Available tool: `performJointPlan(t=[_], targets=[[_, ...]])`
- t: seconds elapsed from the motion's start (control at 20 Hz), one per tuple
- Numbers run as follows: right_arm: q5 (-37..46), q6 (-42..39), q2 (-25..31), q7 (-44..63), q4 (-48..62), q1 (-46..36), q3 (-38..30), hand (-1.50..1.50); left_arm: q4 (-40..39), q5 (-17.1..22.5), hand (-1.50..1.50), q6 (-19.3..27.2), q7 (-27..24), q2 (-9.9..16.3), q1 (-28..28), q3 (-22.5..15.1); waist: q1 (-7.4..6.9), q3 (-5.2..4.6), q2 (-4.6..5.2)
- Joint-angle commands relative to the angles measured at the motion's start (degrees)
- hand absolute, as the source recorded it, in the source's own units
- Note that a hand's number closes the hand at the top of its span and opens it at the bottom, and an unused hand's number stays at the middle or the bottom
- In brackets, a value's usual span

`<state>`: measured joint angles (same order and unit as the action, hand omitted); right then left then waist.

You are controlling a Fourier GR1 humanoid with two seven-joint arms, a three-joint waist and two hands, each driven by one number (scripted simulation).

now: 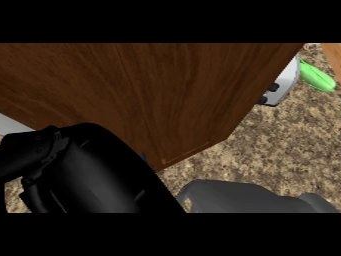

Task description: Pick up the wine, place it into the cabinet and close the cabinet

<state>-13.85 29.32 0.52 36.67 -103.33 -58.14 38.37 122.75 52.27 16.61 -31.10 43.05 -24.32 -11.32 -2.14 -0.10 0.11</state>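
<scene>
A broad slab of dark, reddish-brown wood with a fine streaked grain, the cabinet (129, 90), fills most of the head view; its flat face slants down to a sharp lower corner with a thin inset line along the edge. Below and to the right spreads the worktop (291, 145), a mottled granite of tan, brown and black flecks. The right hand (69, 175) shows as a bulky, glossy black mass with rounded shells, pressed up close under the wooden face; its fingers (21, 150) lie at the far left as dark ridged segments, and whether they are apart or curled cannot be told, nor whether they touch the wood. Just right of this hand, at the lower edge, lies a smooth, rounded grey forearm (239, 197); no other hand shows beyond it. Well up and to the right of the fingers, past the cabinet's edge, a white and grey boxy appliance with dark knobs (282, 85) peeks out, and beside it a bright green, smooth, elongated object (317, 77) rests on the granite. The wine is not visible anywhere.
</scene>
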Motion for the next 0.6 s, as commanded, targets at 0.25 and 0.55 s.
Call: performJointPlan(t=[0.25,0.55], targets=[[2.71,-7.41,-0.48,-7.9,21.01,-10.85,-8.72,1.5,-6.18,-1.13,-1.5,-2.54,0.46,-2.98,3.88,1.26,1.27,0.01,0.15],[-0.76,-13.42,-0.5,-16.12,33.75,-11.81,-14.47,1.5,-2.79,-1.58,-1.5,-0.12,4.24,-3.63,4.57,2.32,0.89,0.06,0.28]])
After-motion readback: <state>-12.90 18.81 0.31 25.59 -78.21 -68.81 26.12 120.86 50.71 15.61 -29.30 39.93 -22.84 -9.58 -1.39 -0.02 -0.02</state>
